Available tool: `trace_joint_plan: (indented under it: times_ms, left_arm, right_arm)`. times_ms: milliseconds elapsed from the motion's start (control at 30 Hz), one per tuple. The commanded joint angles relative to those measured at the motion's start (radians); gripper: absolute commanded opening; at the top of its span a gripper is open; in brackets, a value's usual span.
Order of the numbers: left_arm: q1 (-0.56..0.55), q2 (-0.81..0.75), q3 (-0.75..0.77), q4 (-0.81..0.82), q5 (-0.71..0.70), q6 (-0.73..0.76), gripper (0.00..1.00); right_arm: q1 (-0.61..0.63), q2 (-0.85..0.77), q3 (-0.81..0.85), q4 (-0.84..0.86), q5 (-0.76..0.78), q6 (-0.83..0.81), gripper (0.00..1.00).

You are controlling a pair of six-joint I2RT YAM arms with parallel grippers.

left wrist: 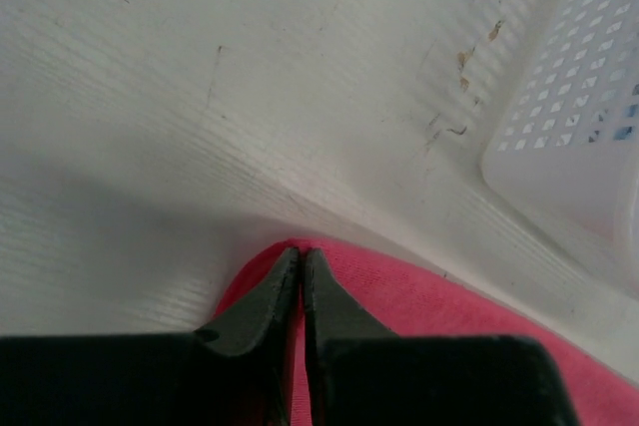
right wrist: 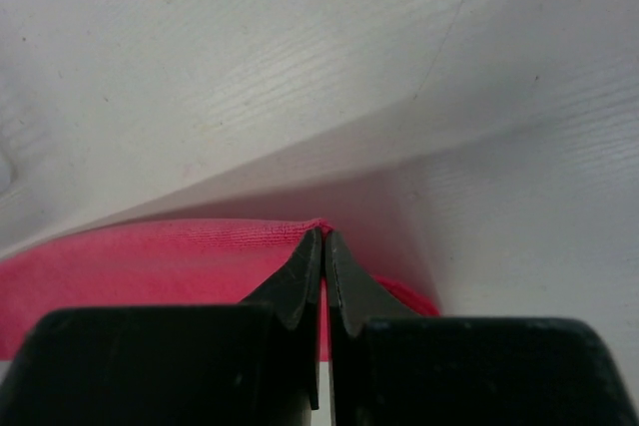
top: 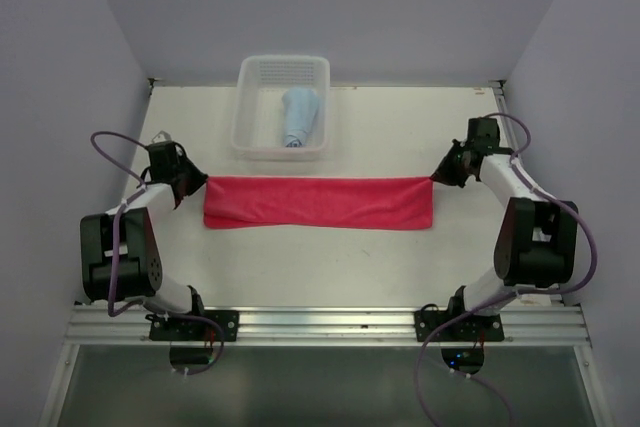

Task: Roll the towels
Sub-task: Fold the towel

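Note:
The pink-red towel (top: 320, 202) lies folded into a long flat band across the middle of the table. My left gripper (top: 203, 185) pinches its left end. In the left wrist view the jaws (left wrist: 302, 251) stand almost together with pink cloth (left wrist: 419, 296) in the slit between them. My right gripper (top: 435, 180) is shut on the upper right corner; its wrist view shows the towel's edge (right wrist: 150, 256) caught at the fingertips (right wrist: 323, 233). The light blue towel (top: 299, 117) lies rolled inside the white mesh basket (top: 250, 142).
The basket stands at the back, just behind the towel's left half, and its corner (left wrist: 569, 167) shows close to my left gripper. Grey walls close in the table on three sides. A metal rail (top: 320, 325) runs along the near edge.

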Motion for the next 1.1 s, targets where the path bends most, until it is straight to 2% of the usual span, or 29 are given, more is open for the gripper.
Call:
trace_joint_plan:
  times_ms: [0,300,400,433,533,633,800,1067]
  left_arm:
    - [-0.003,0.036,0.042,0.076,-0.004,-0.005,0.1]
    - [-0.003,0.105,0.074,0.09,0.006,-0.009,0.15]
    - [-0.003,0.106,0.091,0.073,-0.006,-0.011,0.2]
    - [-0.005,0.103,0.097,0.07,-0.013,-0.008,0.23]
    - [-0.003,0.085,0.109,0.042,-0.03,-0.002,0.25]
    - [-0.002,0.066,0.118,0.027,-0.036,-0.003,0.27]
    - [-0.002,0.024,0.124,-0.007,0.011,-0.006,0.29]
    - [0.0,-0.079,0.143,-0.081,0.135,0.027,0.32]
  right_arm:
    - [-0.005,0.056,0.057,0.032,0.001,-0.013,0.0]
    - [-0.005,0.165,0.106,0.065,-0.007,-0.016,0.01]
    - [-0.005,0.194,0.126,0.064,-0.013,-0.023,0.08]
    - [-0.005,0.199,0.129,0.061,-0.015,-0.027,0.15]
    - [-0.005,0.2,0.135,0.059,-0.007,-0.036,0.28]
    - [-0.005,0.197,0.143,0.052,0.011,-0.049,0.34]
    - [-0.005,0.177,0.136,0.032,0.035,-0.078,0.35]
    - [-0.005,0.073,-0.024,0.079,0.019,-0.125,0.37]
